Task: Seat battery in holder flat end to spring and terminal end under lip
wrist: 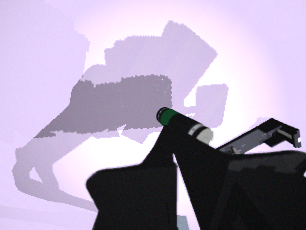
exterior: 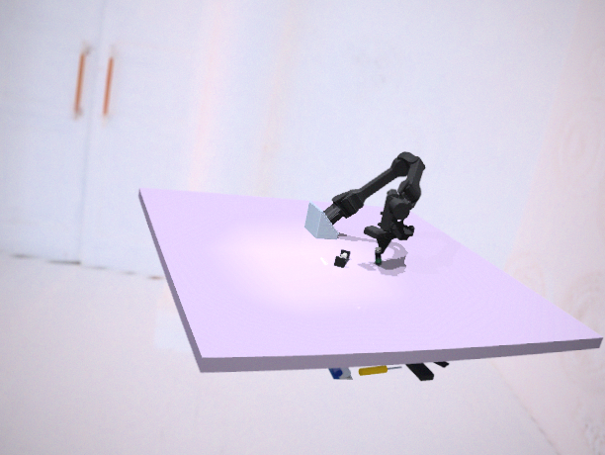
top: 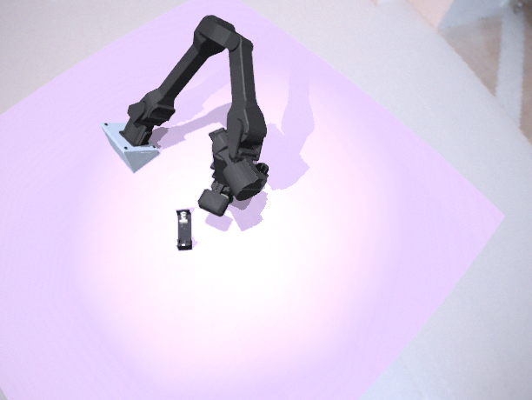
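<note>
The battery (exterior: 378,257) (wrist: 168,117), green and black with a pale silvery end, stands upright on the table, apart from the holder; in the top view the arm mostly hides it. The black holder (top: 184,230) (exterior: 341,259) (wrist: 255,142) lies on the table to the left of the battery in the exterior view, with its trough empty. My gripper (exterior: 382,247) (wrist: 168,128) is shut with nothing between its fingers. Its tips are down beside the battery's upper part and overlap its middle in the wrist view; whether they touch it I cannot tell.
The arm's pale blue wedge mount (top: 143,160) (exterior: 317,224) stands behind the holder. In the exterior view a yellow-handled screwdriver (exterior: 373,370), a blue-and-white item (exterior: 339,373) and a black block (exterior: 420,372) show below the near edge of the table (exterior: 277,336).
</note>
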Tool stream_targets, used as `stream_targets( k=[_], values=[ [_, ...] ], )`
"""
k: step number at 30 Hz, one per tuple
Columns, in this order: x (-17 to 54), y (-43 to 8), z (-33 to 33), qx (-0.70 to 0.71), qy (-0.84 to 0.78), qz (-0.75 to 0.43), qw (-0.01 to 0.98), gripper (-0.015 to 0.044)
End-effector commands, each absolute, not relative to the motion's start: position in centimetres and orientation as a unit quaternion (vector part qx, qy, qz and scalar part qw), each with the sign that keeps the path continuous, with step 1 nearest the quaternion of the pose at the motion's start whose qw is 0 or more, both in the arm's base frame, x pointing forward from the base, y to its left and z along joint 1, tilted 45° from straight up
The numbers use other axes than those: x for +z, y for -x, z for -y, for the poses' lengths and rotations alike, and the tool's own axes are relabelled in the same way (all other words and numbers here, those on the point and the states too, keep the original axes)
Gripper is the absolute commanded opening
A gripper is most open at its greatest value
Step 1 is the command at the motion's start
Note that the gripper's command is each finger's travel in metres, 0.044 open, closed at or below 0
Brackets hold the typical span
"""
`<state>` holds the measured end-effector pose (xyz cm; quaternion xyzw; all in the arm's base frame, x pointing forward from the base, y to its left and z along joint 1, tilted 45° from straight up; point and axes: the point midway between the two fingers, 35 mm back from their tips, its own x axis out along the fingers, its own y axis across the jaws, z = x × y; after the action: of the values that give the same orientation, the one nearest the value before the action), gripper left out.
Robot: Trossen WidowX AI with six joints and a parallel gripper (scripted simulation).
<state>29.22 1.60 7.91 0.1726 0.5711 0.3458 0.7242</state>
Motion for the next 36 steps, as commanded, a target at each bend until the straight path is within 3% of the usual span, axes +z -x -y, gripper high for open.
stream_targets(
  k=[1,13,25,36],
  values=[
    [7.2,-29.4,-1.0,0.345,-0.172,-0.574,0.723,0.0000],
    [6.3,-29.7,-0.1,0.345,-0.172,-0.573,0.723,0.0000],
    [11.6,-29.0,5.2,0.344,-0.172,-0.574,0.723,0.0000],
    [12.1,-28.9,5.4,0.343,-0.172,-0.571,0.726,0.0000]
  ],
)
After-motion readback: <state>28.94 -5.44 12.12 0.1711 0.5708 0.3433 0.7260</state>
